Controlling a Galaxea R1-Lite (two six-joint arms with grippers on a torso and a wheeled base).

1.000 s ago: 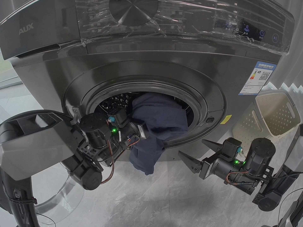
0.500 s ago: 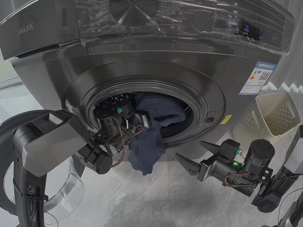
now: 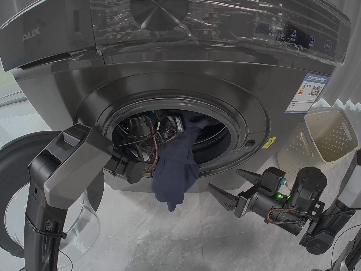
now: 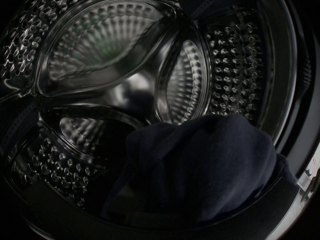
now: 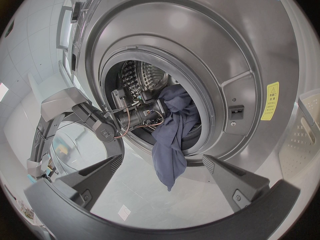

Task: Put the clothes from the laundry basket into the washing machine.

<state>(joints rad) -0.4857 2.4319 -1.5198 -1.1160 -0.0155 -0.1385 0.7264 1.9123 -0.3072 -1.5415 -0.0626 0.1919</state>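
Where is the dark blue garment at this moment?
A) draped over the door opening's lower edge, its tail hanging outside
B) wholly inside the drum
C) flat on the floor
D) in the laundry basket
A: the garment runs out of the drum over the lower edge of the washing machine opening, and its tail hangs down outside.

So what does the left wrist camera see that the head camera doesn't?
Only the left wrist view: the deep inside of the drum, perforated steel right to its back wall. Only the head view: the washing machine front, the laundry basket, the open right gripper, and the dark blue garment hanging out over the door rim. Both: that garment at the drum's mouth.
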